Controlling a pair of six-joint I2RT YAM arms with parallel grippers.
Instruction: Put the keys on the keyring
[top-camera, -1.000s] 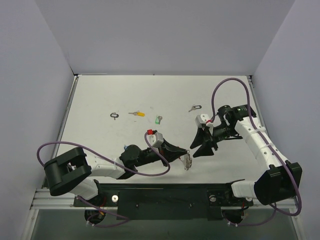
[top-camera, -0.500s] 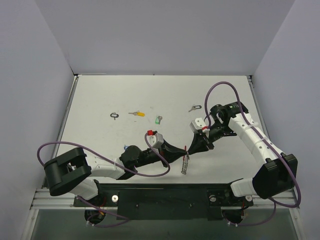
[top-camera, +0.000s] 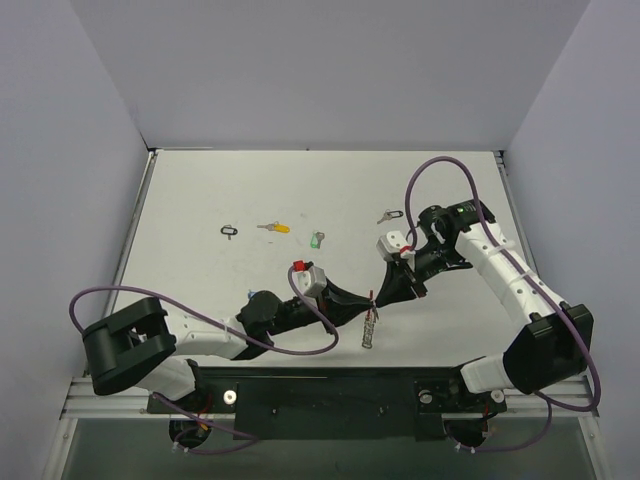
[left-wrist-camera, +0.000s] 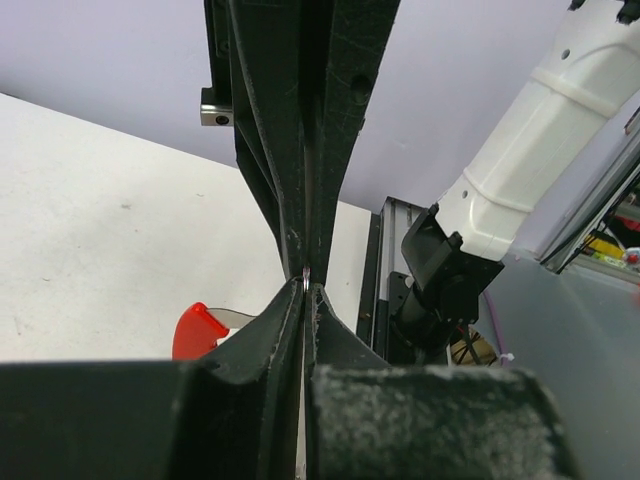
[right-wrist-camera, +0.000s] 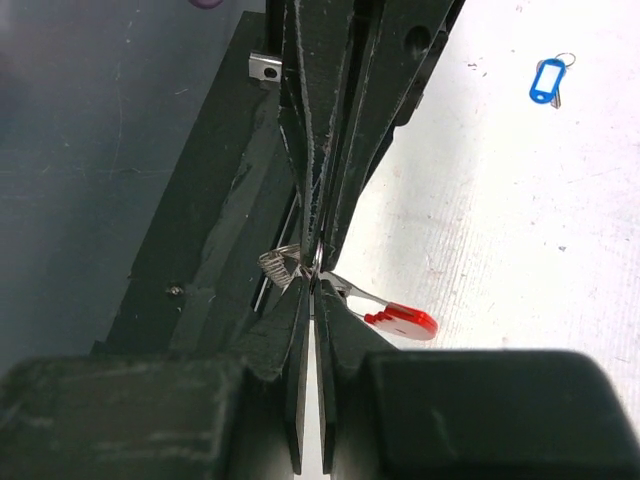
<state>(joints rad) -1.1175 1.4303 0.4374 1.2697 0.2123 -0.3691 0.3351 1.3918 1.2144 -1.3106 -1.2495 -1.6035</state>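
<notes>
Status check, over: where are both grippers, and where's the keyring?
Left gripper shut on keyring. Right gripper shut on same ring, tips meeting. Keys loose on table. Nothing seen in the way.

Left claw (top-camera: 367, 299) and right claw (top-camera: 380, 295) bar the table's (top-camera: 300, 180) middle; back free.

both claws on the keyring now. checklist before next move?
1. Left claw shut on keyring: ok.
2. Right claw shut on keyring: ok.
3. Ring gap opened for a key: cannot tell, hidden in the pinch.
4. Free claw to fetch a key: not ok, both occupied.
5. Keys threaded: not ok; yellow-tagged key, green-tagged key and blue-tagged key lie loose on the table.
</notes>
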